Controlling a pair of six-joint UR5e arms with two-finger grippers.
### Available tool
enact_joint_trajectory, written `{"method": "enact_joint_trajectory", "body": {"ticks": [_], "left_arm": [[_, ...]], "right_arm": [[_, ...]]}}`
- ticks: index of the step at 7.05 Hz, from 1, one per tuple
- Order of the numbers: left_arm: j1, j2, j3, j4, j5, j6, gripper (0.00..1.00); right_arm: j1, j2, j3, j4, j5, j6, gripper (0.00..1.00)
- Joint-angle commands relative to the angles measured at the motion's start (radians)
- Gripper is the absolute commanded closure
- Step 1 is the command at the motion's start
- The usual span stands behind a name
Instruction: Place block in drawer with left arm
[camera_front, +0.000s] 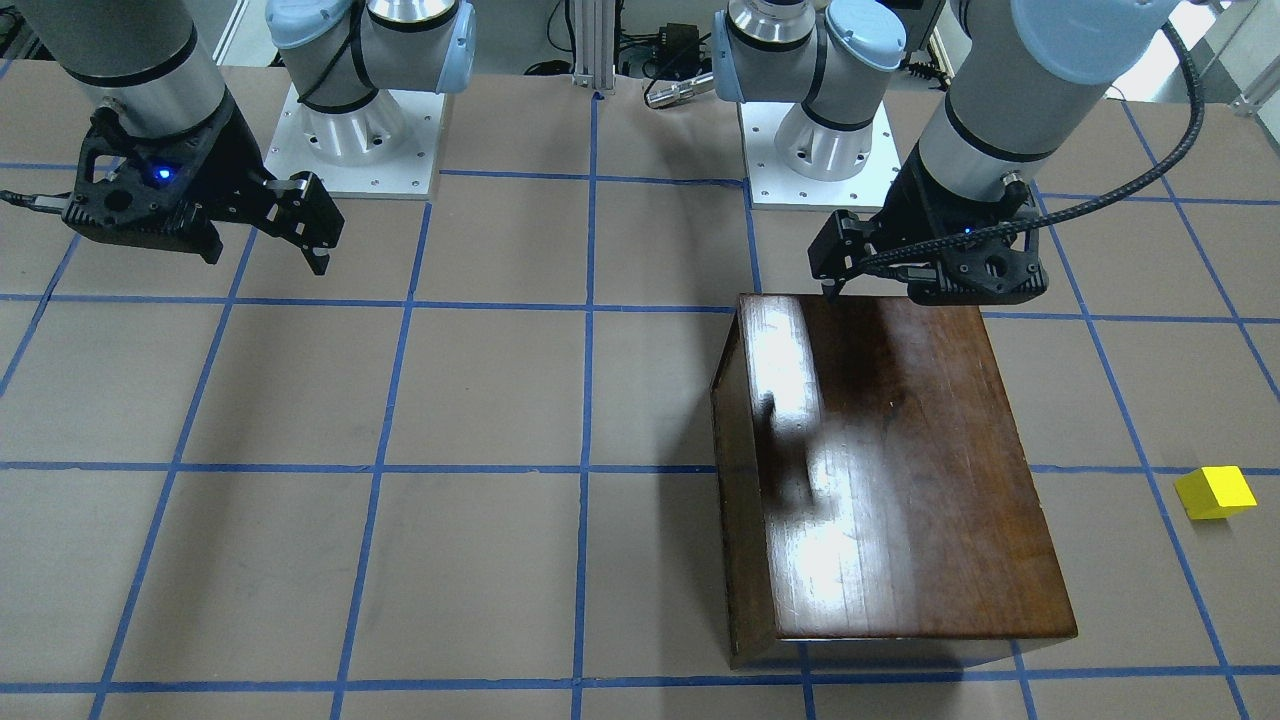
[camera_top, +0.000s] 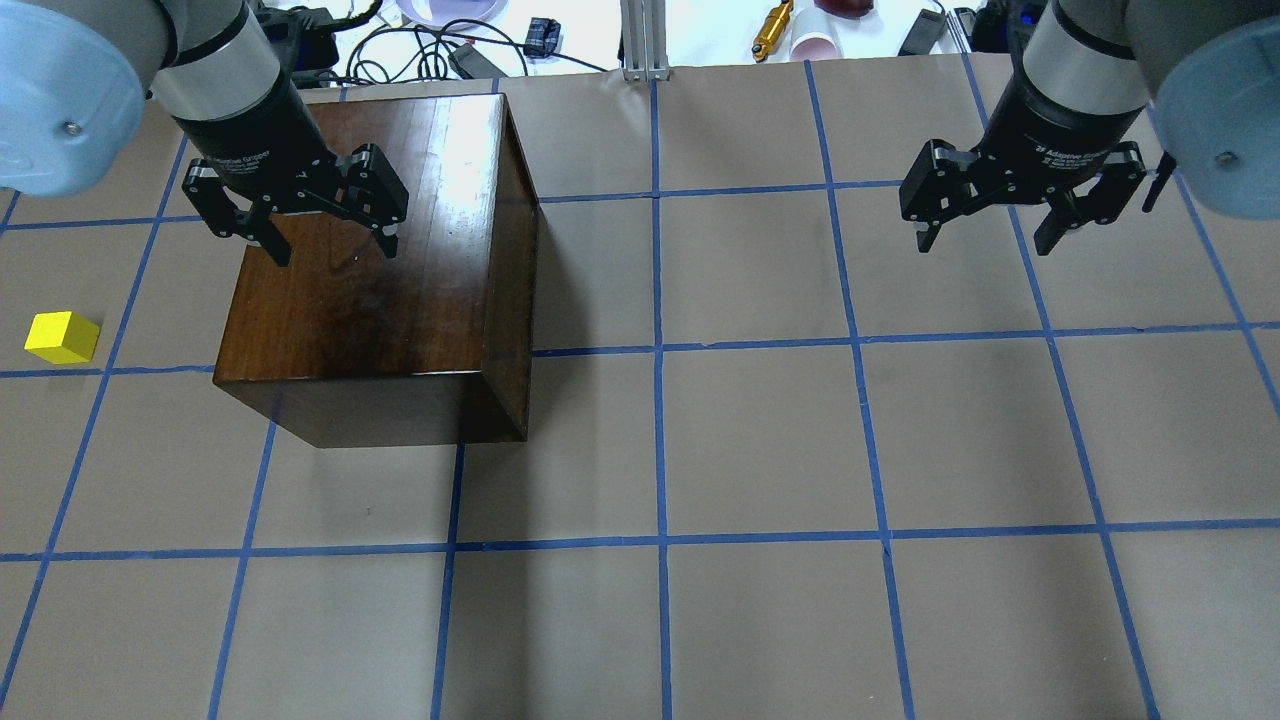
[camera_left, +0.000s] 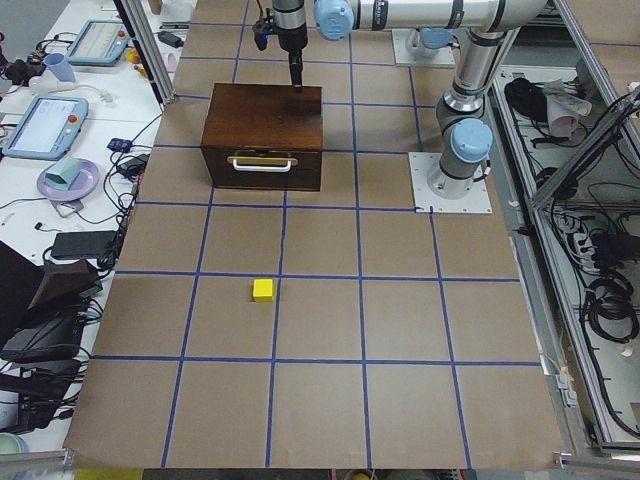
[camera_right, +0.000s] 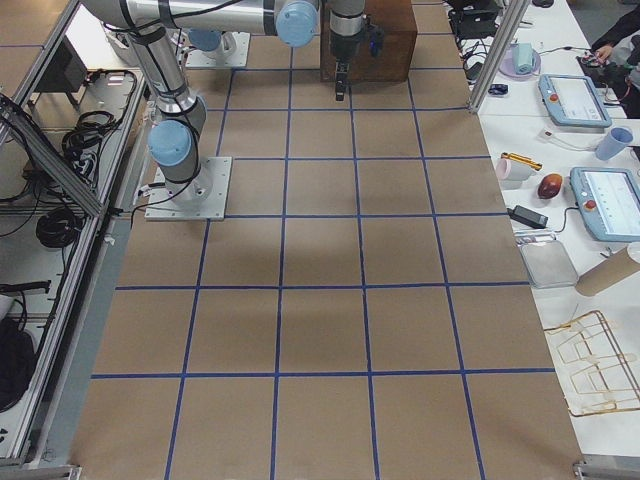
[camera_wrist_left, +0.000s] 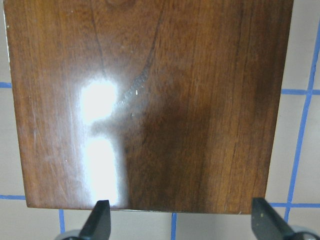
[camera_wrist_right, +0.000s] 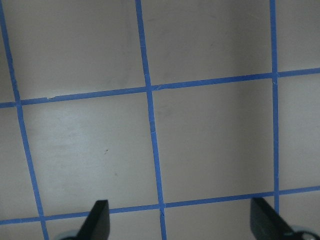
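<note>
Hovering over the top of the glossy dark wooden box (camera_top: 420, 290), the left gripper (camera_top: 333, 245) is held with its jaws spread wide, and nothing is gripped between them. In the left wrist view its two fingertips (camera_wrist_left: 101, 217) are seen at the bottom edge, with the polished box lid filling the picture beyond them. The yellow block (camera_top: 62, 337) is found on the table (camera_top: 760, 440) at about 9 o'clock from the box in the overhead view, well apart from it and touched by neither gripper. The drawer (camera_left: 262, 178) is seen only from the left-end camera, where its dark front and metal pull are shown flush with the box, facing the block (camera_left: 263, 290). The right gripper (camera_top: 985, 243) is held above bare table at about 3 o'clock from the box, well apart from it. Its jaws are likewise spread wide and nothing is held in them, only taped grid lines being shown below in the right wrist view.
</note>
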Motion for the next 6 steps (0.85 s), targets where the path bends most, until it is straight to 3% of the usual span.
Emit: {"method": "enact_joint_trajectory", "body": {"ticks": [1,6], "left_arm": [[0.000,0.000,0.000,-0.001,-0.001,-0.001,0.00],[-0.001,0.012,0.000,-0.001,-0.007,-0.001,0.00]], "right_arm": [[0.001,0.000,0.000,0.000,0.000,0.000,0.00],[0.001,0.000,0.000,0.000,0.000,0.000,0.00]]}}
